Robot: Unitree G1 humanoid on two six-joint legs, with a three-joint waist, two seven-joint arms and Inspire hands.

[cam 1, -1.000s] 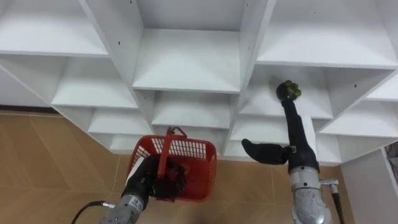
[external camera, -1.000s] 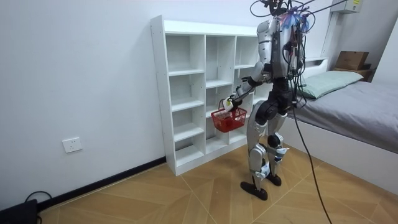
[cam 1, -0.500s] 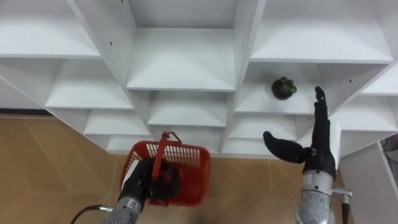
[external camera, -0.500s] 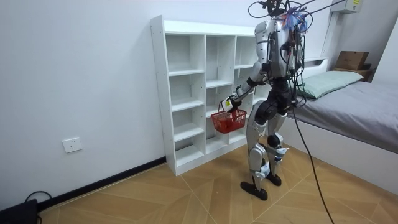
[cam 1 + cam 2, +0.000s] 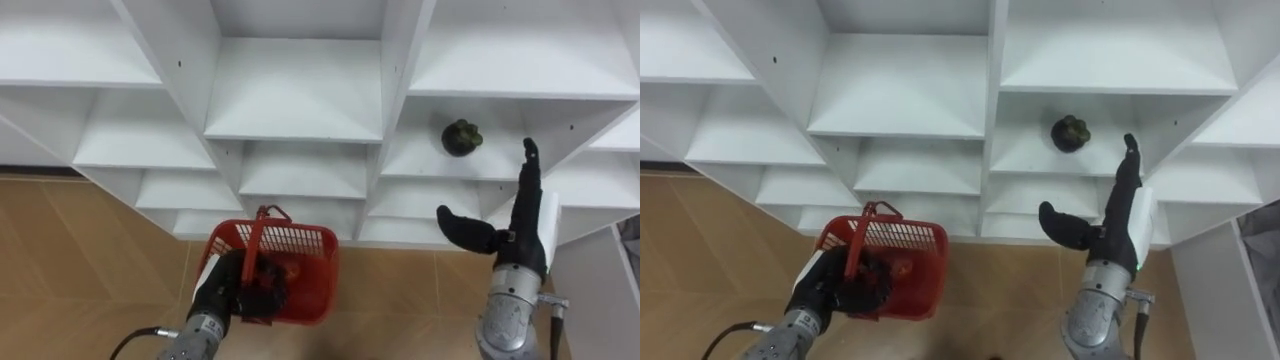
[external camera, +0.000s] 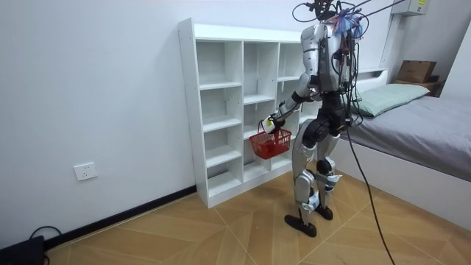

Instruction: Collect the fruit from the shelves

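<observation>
Dark green round fruit (image 5: 461,137) on white shelf (image 5: 415,166)
My right hand (image 5: 517,232) spreads flat nearby; my left hand (image 5: 232,288) grips a red plastic basket (image 5: 312,288).

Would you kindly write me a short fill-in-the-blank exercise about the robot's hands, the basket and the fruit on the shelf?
The left robot hand grips a ___ basket.
The right robot hand is ___, fingers straight.
The dark fruit lies on a ___ shelf.
Missing words: red; open; white.
</observation>
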